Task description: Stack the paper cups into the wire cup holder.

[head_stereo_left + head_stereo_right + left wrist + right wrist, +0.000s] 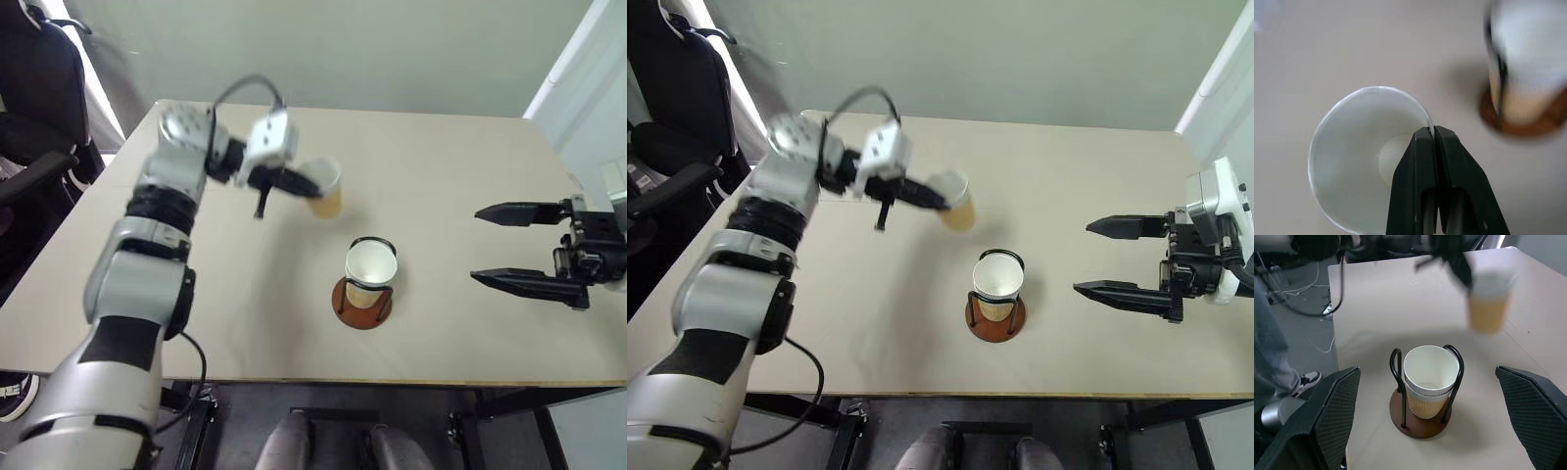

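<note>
My left gripper (312, 186) is shut on the rim of a tan paper cup (326, 190), holding it in the air above the table, behind and to the left of the wire cup holder (363, 305). In the left wrist view the black fingers (1420, 161) pinch the white rim, one inside the cup (1352, 161). The holder has a reddish-brown base (1418, 427) and black wire loops, and nested paper cups (1430, 372) stand upright in it. My right gripper (475, 245) hangs open to the right of the holder, pointing at it, with nothing between its fingers.
The tan table (460, 157) runs to a front edge just below the holder. A black chair (39, 108) stands off the table's left side. A person's leg and shoe (1305, 380) and cables on the floor show beyond the table in the right wrist view.
</note>
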